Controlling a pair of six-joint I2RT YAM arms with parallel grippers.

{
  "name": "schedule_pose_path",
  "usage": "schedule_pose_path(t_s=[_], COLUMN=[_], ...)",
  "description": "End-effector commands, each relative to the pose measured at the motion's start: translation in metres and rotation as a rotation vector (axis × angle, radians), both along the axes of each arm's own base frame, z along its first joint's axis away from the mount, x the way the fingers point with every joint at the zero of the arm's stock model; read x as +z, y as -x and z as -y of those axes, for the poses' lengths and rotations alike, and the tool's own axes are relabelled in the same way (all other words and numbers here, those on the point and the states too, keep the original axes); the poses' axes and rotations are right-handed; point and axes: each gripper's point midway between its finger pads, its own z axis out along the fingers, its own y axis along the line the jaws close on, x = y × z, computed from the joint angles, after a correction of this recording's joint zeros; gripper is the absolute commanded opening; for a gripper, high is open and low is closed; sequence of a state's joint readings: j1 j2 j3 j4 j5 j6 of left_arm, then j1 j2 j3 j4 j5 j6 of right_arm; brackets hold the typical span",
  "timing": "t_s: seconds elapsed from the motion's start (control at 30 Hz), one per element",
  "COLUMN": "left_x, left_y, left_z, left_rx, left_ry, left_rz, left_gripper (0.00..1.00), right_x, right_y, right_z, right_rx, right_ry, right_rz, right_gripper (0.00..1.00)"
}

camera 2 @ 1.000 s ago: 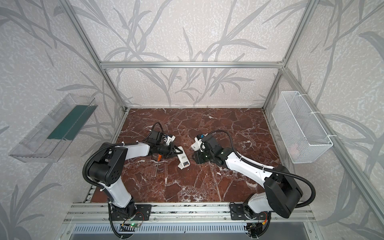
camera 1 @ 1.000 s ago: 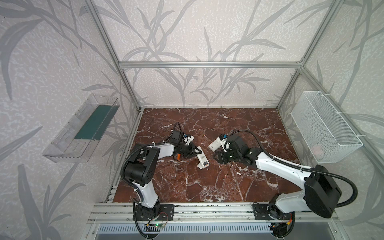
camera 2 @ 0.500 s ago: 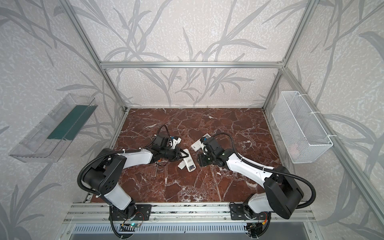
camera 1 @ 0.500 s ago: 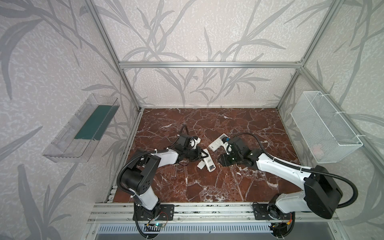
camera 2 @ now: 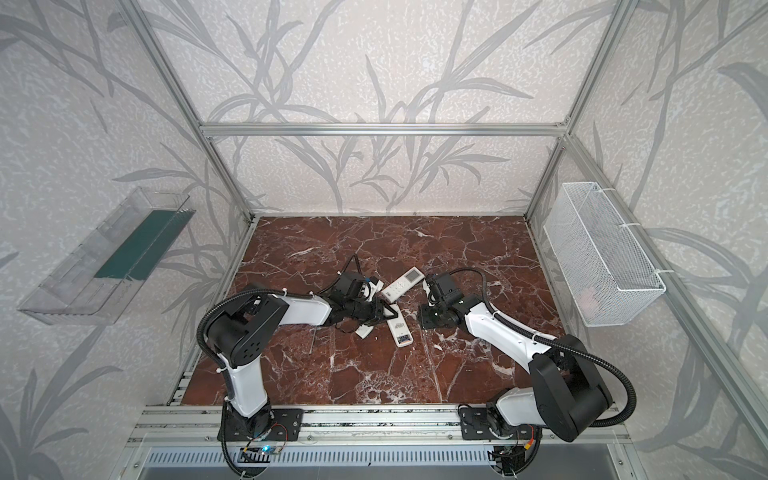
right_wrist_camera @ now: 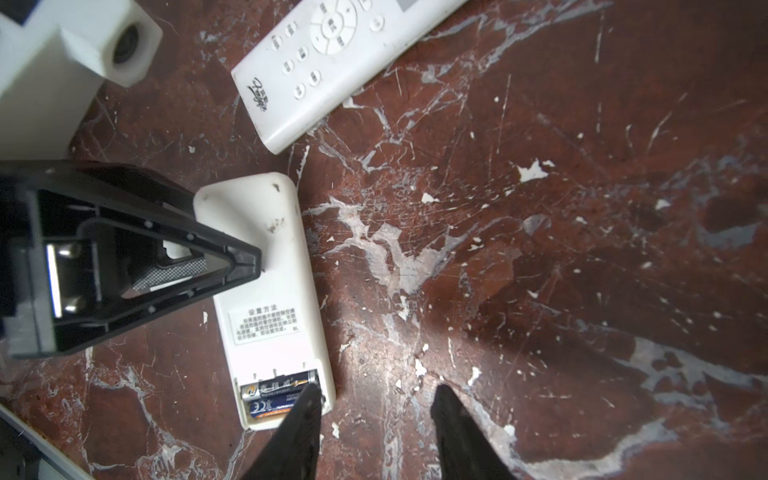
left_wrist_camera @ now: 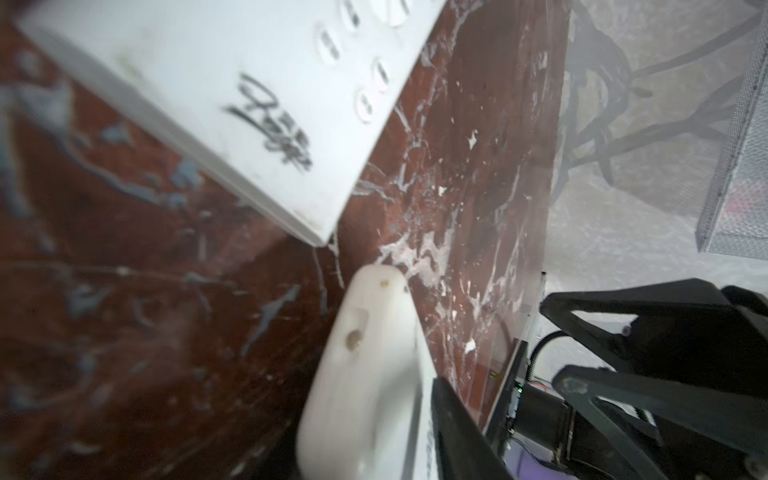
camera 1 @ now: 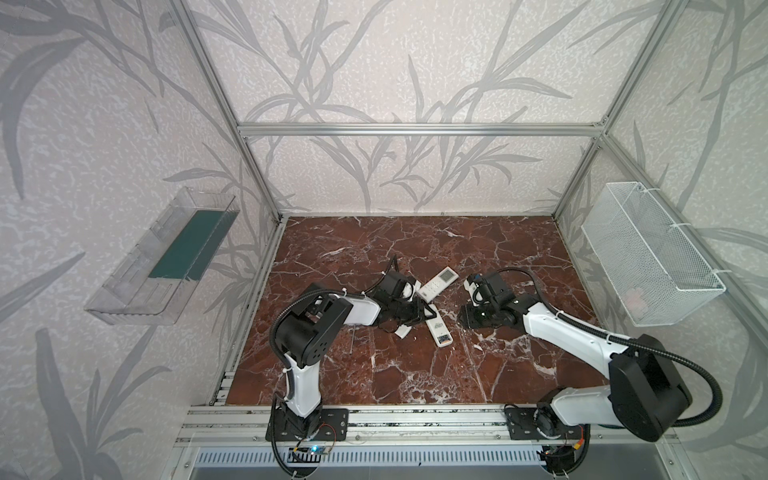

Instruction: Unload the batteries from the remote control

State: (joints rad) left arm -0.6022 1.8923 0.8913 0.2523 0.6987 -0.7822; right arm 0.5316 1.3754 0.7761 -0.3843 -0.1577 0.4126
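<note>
A white remote control point(right_wrist_camera: 266, 299) lies face down on the marble floor, its end compartment uncovered. Two batteries point(right_wrist_camera: 276, 395) sit side by side in it, one dark and silvery, one blue with orange. My right gripper point(right_wrist_camera: 376, 399) is open and empty just beside that end, and one fingertip point(right_wrist_camera: 309, 403) overlaps the compartment's corner. My left gripper point(camera 1: 426, 318) reaches over the remote's other end with its jaws parted. One of its hollow black fingers point(right_wrist_camera: 166, 257) lies across the remote's back. In both top views this remote point(camera 2: 398, 328) sits between the two grippers.
A second white remote point(camera 1: 436, 284) lies face up just behind. A small flat white cover point(camera 1: 403, 331) rests beside the left gripper. A thin grey rod point(camera 1: 352, 340) lies next to the left arm. A wire basket point(camera 1: 648, 257) hangs on the right wall, a clear tray point(camera 1: 166, 257) on the left.
My left gripper has travelled right, together with the face-down remote. That remote has turned and slid a little to the right. My right gripper has shifted slightly right and stays open.
</note>
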Motion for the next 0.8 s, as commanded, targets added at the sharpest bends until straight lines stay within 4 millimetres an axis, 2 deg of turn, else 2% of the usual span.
schedule_pose_path(t_s=[0.0, 0.2, 0.33, 0.43, 0.5, 0.57, 0.6, 0.67, 0.77], left_x=[-0.005, 0.013, 0.036, 0.060, 0.073, 0.086, 0.091, 0.094, 0.078], left_y=[-0.006, -0.015, -0.023, -0.027, -0.027, -0.026, -0.025, -0.017, -0.007], left_z=[-0.011, -0.025, -0.051, -0.087, -0.122, -0.171, -0.188, -0.217, -0.245], left_rx=[-0.014, -0.038, -0.028, 0.014, 0.069, 0.201, 0.238, 0.280, 0.328], left_ry=[-0.113, -0.216, -0.317, -0.463, -0.603, -0.798, -0.858, -0.948, -0.955], left_rz=[0.030, 0.099, 0.176, 0.255, 0.301, 0.318, 0.329, 0.328, 0.215], left_gripper=[0.47, 0.55, 0.56, 0.57, 0.57, 0.56, 0.56, 0.55, 0.55], right_x=[-0.011, -0.023, -0.026, -0.026, -0.022, -0.014, -0.010, 0.000, 0.013], right_y=[0.004, 0.005, 0.004, 0.005, 0.006, 0.006, 0.006, 0.007, 0.009], right_z=[0.006, 0.004, 0.004, 0.003, 0.001, -0.004, -0.007, -0.017, -0.033], right_rx=[0.008, 0.011, 0.013, 0.019, 0.021, 0.028, 0.035, 0.062, 0.093], right_ry=[0.043, 0.045, 0.047, 0.042, 0.025, -0.003, -0.012, -0.026, -0.047], right_rz=[-0.038, -0.069, -0.071, -0.069, -0.057, -0.025, -0.008, 0.034, 0.077], right_gripper=[0.45, 0.45, 0.45, 0.45, 0.44, 0.43, 0.43, 0.42, 0.41])
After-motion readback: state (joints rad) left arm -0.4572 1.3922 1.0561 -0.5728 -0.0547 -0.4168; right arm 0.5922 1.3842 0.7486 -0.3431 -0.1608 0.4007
